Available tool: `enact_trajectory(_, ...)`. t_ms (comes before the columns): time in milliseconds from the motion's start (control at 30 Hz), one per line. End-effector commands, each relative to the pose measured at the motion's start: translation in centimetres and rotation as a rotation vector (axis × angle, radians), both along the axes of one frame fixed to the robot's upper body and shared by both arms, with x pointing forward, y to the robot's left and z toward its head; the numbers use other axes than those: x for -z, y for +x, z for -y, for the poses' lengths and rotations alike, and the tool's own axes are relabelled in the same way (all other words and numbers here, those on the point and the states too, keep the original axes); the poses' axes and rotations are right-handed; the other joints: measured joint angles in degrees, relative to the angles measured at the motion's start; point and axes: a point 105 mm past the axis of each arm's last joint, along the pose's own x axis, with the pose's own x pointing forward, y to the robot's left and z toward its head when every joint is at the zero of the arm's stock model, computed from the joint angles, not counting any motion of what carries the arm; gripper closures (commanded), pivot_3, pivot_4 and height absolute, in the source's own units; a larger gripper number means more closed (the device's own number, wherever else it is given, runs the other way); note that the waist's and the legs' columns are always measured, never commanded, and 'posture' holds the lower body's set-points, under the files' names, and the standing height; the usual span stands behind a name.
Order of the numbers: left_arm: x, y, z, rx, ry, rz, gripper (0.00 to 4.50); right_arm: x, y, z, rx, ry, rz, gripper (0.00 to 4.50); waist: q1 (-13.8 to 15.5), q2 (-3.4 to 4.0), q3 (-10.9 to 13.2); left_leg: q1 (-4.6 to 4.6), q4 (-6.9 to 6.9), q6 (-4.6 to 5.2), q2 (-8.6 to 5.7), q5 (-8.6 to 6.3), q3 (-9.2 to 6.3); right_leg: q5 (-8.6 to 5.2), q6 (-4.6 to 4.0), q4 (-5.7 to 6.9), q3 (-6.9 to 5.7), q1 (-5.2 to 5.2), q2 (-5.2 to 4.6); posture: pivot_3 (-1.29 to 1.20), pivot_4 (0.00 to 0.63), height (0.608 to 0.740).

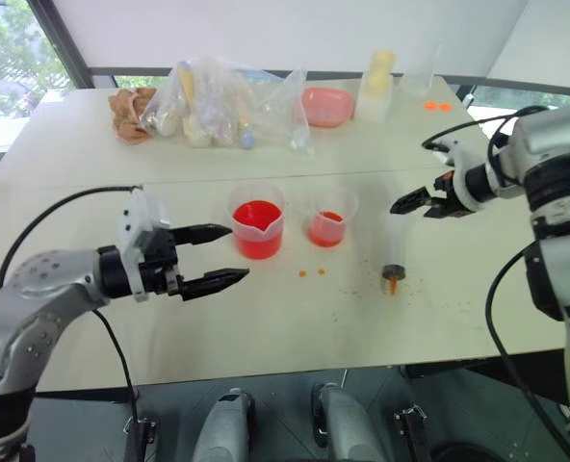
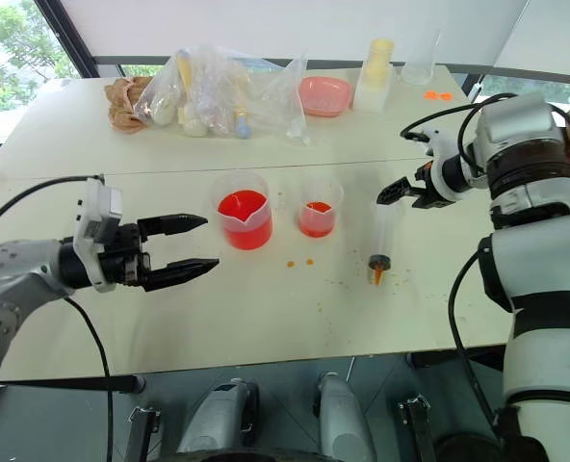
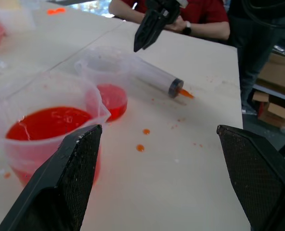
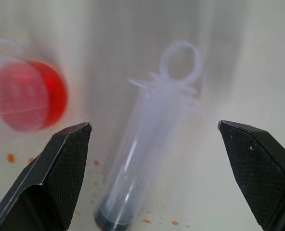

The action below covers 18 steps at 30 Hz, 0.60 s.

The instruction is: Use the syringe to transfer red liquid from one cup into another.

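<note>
Right now the syringe (image 1: 395,252) lies flat on the white table (image 1: 295,318), with its orange tip pointing toward the near edge. It looks empty. Nothing holds it. Small orange drops (image 1: 314,272) dot the table near the tip and in front of the cups.

Left of the syringe stand two clear cups, side by side but not touching. The big cup (image 1: 257,220) has a pouring spout and red liquid (image 1: 257,214) inside. The small cup (image 1: 329,218) sits between the big cup and the syringe — it has a little red liquid at the bottom too.

The right gripper (image 1: 412,202) hangs in the air just above the far end of the syringe, tilted down. Its two black fingers are spread wide, with nothing between them.

The left gripper (image 1: 218,257) floats near the big cup, on its left side, pointing toward it. Its fingers are spread wide too — not touching the cup.

At the far side of the table sit a plastic bag (image 1: 229,104) with things in it, a pink bowl (image 1: 325,106) and a pale bottle (image 1: 377,85).
</note>
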Motion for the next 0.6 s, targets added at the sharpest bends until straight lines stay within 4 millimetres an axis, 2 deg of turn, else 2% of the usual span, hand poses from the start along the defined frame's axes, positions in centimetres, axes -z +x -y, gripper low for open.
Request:
enact_trajectory(33,-0.7,-0.4,0.3,-0.007,0.007,0.066,0.48,-1.0,0.2,-0.6,-0.028,-0.005,0.01,0.09,0.0,0.0,0.0,0.02,0.01,0.0,0.0,0.0,0.0,0.0,0.0,0.01,0.01,0.0,0.0,0.0,0.15,0.74)
enact_trajectory(233,-0.2,-0.2,0.9,-0.015,0.009,0.067,0.48,1.1,0.5,-2.1,-0.061,-0.004,-0.03,0.09,-0.1,0.0,0.0,0.1,0.07,-0.01,0.0,0.01,0.0,0.01,0.01,0.14,0.02,0.05,0.02,0.0,0.15,0.74)
enact_trajectory(367,0.2,0.1,1.1,-0.007,0.054,0.083,0.48,2.6,1.0,-1.3,-0.068,-0.109,-0.017,0.09,0.0,0.01,0.0,0.1,0.08,-0.01,0.0,0.01,0.01,0.03,0.03,0.16,0.03,0.05,0.03,0.0,0.15,0.74)
enact_trajectory(467,-0.7,0.9,0.7,-0.018,0.033,0.106,0.48,3.4,0.9,-1.3,-0.058,-0.106,-0.036,1.36,0.2,0.01,0.0,0.09,0.08,-0.02,-0.01,0.01,0.01,0.06,0.09,0.16,0.04,0.06,0.03,0.0,0.15,0.74)
enact_trajectory(567,-0.8,1.3,0.6,-0.019,0.045,0.114,0.48,3.6,0.9,-1.5,-0.038,-0.083,-0.043,2.92,-0.1,0.01,0.0,0.11,0.12,-0.03,-0.01,0.02,0.01,0.08,0.11,0.15,0.06,0.1,0.03,0.0,0.15,0.74)
enact_trajectory(600,-0.6,1.3,0.6,-0.017,0.05,0.113,0.48,3.8,0.7,-1.5,-0.022,-0.067,-0.057,3.09,-0.2,0.02,0.0,0.12,0.12,-0.03,-0.01,0.02,0.01,0.08,0.12,0.15,0.06,0.1,0.03,0.0,0.15,0.74)
